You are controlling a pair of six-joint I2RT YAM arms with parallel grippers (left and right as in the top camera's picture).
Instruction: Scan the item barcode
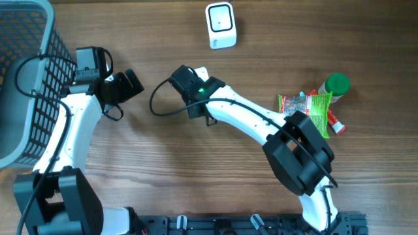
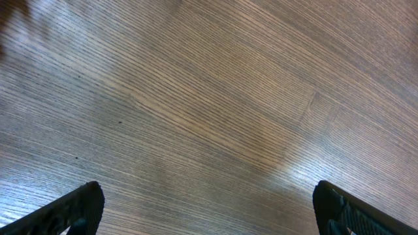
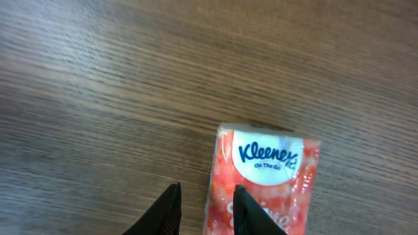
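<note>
overhead | wood-grain table (image 1: 163, 163) | grey basket (image 1: 19, 32) left edge | white scanner (image 1: 221, 25) top

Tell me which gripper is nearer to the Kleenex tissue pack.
Right. The right gripper hangs directly over the Kleenex tissue pack, one finger across its lower middle. The left gripper sits away to the left, over bare table.

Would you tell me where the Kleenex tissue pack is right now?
In the right wrist view the Kleenex pack lies on the wooden table, low and right of centre, its lower middle partly hidden by the right tool.
</note>
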